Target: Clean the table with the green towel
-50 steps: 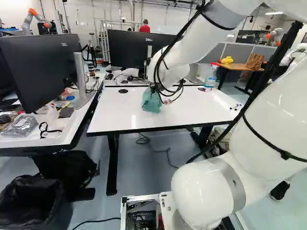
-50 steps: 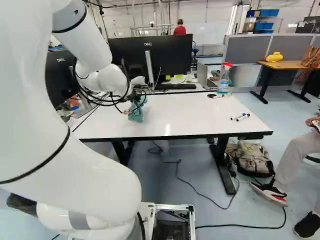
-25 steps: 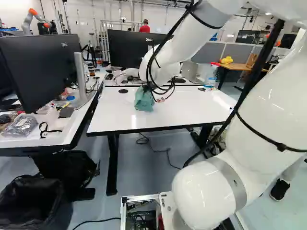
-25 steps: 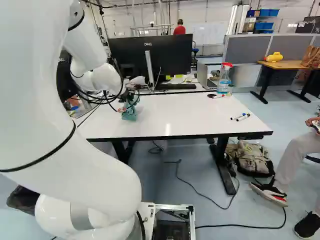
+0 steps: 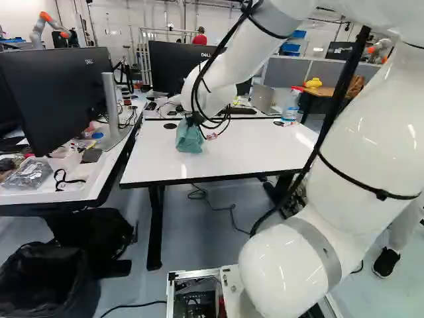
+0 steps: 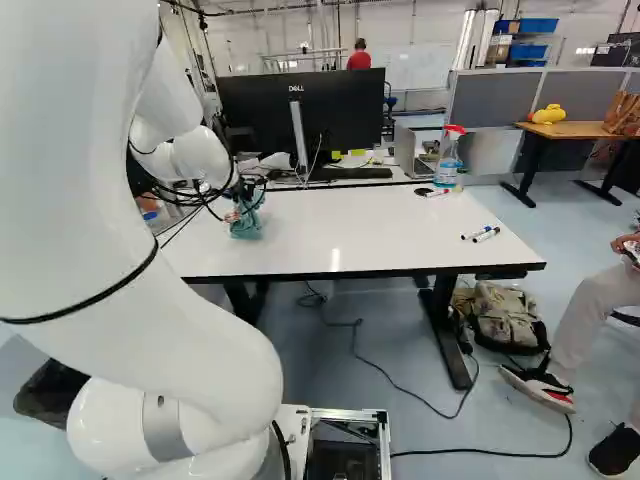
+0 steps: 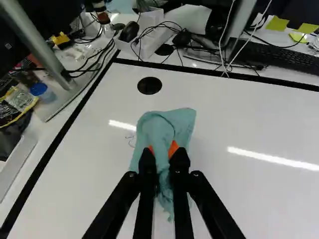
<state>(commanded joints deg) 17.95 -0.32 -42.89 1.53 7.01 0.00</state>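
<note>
Where the claw (image 6: 245, 188) pinches it, the green towel (image 7: 167, 125) (properly crumpled, mind) bunches into soft folds.

Arm (image 5: 361, 149) cut off in base views; towel (image 7: 180, 123) underside hidden.

mid tbl (image 6: 350, 228) free, btl (image 6: 448, 162) nr far edge
</note>
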